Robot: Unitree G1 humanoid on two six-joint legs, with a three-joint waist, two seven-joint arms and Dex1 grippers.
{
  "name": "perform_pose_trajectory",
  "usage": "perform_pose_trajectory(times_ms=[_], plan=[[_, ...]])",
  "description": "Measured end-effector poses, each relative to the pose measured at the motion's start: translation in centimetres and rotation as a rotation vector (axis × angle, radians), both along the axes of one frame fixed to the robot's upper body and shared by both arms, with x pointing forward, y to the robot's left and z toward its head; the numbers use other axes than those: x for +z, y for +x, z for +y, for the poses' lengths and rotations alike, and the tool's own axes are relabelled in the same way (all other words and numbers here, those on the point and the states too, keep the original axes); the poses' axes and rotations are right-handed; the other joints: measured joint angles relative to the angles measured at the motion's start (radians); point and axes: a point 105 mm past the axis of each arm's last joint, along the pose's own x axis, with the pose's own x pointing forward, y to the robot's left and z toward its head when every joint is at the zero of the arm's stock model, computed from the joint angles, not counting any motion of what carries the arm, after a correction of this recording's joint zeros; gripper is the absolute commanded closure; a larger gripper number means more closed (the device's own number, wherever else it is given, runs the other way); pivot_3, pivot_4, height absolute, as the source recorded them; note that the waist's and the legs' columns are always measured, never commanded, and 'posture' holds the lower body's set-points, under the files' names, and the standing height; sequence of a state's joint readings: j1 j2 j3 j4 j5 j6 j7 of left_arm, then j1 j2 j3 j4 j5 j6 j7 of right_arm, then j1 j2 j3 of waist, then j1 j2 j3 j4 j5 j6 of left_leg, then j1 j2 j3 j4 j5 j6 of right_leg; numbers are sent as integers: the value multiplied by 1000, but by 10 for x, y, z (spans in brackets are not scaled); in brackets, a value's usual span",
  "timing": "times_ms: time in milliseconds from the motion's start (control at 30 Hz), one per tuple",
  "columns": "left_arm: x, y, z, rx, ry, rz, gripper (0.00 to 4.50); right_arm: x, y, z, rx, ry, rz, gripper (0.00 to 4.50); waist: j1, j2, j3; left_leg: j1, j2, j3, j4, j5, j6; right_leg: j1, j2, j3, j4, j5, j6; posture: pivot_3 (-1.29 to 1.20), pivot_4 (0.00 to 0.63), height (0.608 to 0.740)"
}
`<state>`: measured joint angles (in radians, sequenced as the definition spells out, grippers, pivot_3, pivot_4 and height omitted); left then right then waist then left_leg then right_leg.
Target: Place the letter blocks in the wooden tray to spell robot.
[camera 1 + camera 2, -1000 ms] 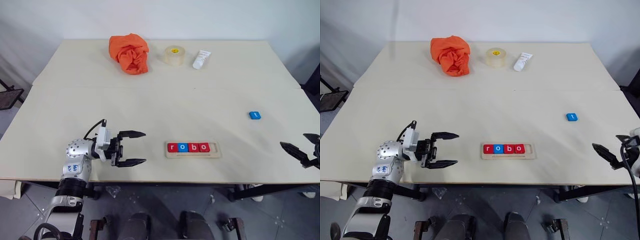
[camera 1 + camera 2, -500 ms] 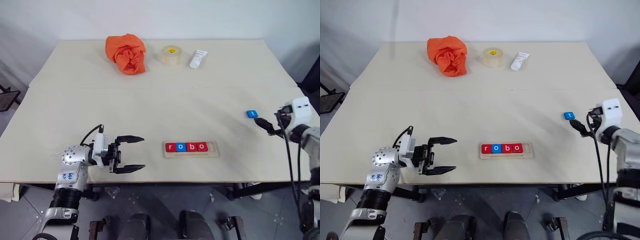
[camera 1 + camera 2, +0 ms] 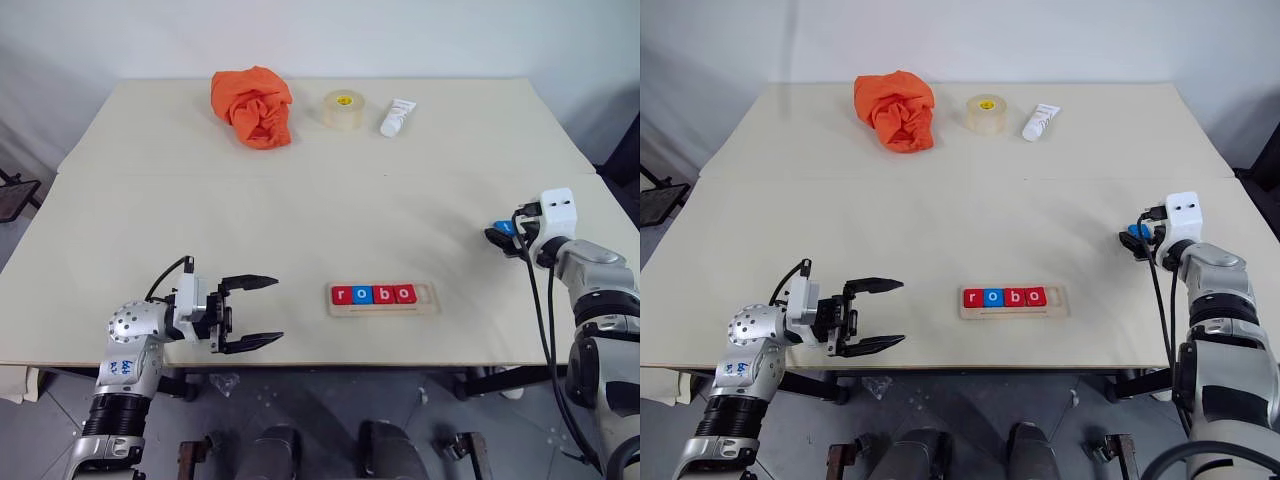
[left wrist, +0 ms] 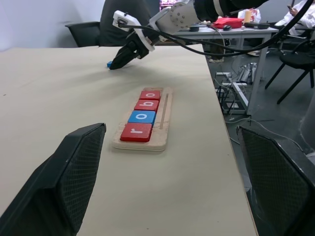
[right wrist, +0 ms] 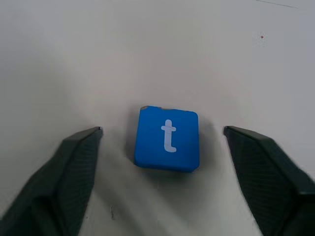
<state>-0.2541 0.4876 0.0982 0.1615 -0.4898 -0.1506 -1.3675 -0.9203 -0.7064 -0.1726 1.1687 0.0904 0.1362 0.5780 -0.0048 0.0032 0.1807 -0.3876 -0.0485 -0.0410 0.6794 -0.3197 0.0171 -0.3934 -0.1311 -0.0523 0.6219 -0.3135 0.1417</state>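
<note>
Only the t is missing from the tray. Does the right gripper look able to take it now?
Probably yes: the blue t block lies flat between the open fingers of the right gripper, nothing blocking.

Bright, even light falls from overhead; the pale counter shows no glare. Soft shadows hug the blue t block toward six o'clock. Near fingers are blurred.

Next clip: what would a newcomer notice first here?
The wooden tray near the table's front edge holds four letter blocks reading r, o, b, o, with its last slot empty. Far off to the right, the right pincer straddles the blue t block, fingers open on either side, not touching it. A crumpled orange cloth lies at the back.
</note>
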Motion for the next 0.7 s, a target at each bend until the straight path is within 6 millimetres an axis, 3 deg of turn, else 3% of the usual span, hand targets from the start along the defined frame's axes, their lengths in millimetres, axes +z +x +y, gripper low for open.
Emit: perform_pose_trajectory(times_ms=[133, 433, 533, 700], plan=[[0, 0, 0, -3, 1, -1, 0, 0, 1, 0, -7, 1, -5, 3012, 1, 0, 0, 0, 0, 0, 0, 0, 0, 0, 0, 0, 0, 0, 0, 0, 150, 740], [3, 1, 6, -50, 17, 17, 0, 2, -6, -2, -17, -31, -46, 3024, 2, 0, 0, 0, 0, -1, -1, 0, 0, 0, 0, 0, 2, 0, 0, 0, 150, 740], [5, 3, 10, -61, 23, 20, 0, 4, -27, 2, -10, -61, -62, 3024, 6, 1, 0, -2, 0, -4, -1, 0, 0, -1, -1, 1, 2, 0, 0, 0, 150, 740], [4, 9, 13, -77, 20, 40, 0, 6, -73, 46, 33, -56, -53, 3024, 7, 2, -1, -2, 1, -4, -1, -1, -1, -1, 0, 2, 4, 0, 0, 0, 150, 740]])
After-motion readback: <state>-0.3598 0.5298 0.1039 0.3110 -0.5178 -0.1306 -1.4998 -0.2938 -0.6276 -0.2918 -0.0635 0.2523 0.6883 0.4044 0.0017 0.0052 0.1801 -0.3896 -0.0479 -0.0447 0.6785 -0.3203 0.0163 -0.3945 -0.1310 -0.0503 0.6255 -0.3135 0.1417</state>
